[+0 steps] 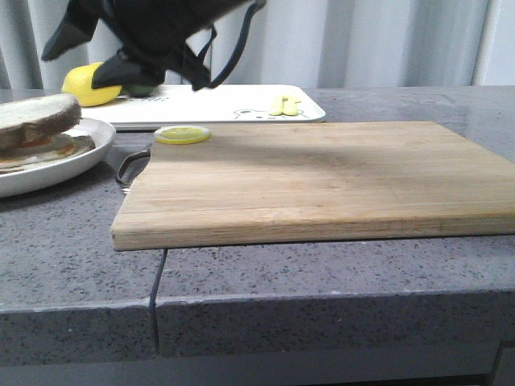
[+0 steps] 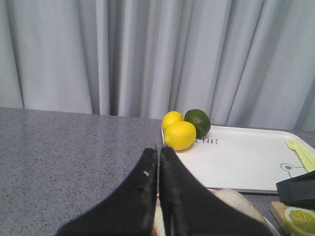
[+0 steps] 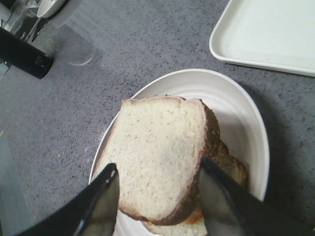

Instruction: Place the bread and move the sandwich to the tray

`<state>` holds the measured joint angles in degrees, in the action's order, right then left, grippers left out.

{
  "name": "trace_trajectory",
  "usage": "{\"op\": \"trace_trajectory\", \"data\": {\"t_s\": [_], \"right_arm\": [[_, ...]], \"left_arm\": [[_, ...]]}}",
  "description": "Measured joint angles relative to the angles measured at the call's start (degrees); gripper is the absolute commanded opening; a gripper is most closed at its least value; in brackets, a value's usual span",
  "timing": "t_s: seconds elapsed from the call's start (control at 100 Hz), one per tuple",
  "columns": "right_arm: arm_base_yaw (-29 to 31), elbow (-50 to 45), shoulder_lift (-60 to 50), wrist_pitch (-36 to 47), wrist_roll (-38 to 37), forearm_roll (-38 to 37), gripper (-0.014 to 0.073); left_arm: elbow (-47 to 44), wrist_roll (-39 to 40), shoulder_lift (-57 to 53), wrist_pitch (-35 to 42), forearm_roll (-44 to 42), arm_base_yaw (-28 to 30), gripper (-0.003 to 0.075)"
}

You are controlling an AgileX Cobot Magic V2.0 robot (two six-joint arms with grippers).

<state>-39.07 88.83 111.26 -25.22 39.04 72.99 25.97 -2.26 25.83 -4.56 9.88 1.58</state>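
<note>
The sandwich [image 1: 44,149] lies on a round white plate [image 1: 80,157] at the left. Its top bread slice [image 1: 36,117] is thick and brown-crusted, with a bit of orange filling under it. In the right wrist view my right gripper [image 3: 157,179] is open above the bread [image 3: 157,147], one finger on each side of it; the lower slice [image 3: 231,167] peeks out. The right arm [image 1: 153,32] reaches over from above. My left gripper [image 2: 158,152] is shut and empty, held high and clear of the bread. The white tray [image 1: 233,103] lies behind the plate.
A wooden cutting board [image 1: 322,177] with a lemon slice [image 1: 183,134] fills the middle. Two lemons [image 2: 179,135], a lime [image 2: 198,122] and a yellow fork [image 1: 284,104] sit on the tray [image 2: 236,162]. A dark metal handle [image 1: 129,165] lies between plate and board. A glass [image 3: 74,34] stands nearby.
</note>
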Motion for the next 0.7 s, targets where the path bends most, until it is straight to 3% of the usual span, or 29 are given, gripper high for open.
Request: {"op": "trace_trajectory", "data": {"t_s": [0.1,0.27,0.36,0.7], "right_arm": [[1.03,0.0,-2.51,-2.62,0.0,-4.08,0.0239],[1.47,0.0,-6.72,-6.66,-0.15,-7.89,0.0017],[1.47,0.0,-8.72,-9.41,-0.15,-9.99,-0.0064],[1.47,0.0,-14.79,-19.02,-0.05,-20.67,-0.0068]], "left_arm": [[3.5,0.0,2.78,-5.22,-0.31,0.35,0.0025],[9.61,0.0,9.68,-13.45,-2.27,1.51,0.0262],[11.77,0.0,13.31,-14.98,-2.5,1.79,0.031],[18.65,0.0,28.03,-21.92,-3.32,4.97,0.031]]}}
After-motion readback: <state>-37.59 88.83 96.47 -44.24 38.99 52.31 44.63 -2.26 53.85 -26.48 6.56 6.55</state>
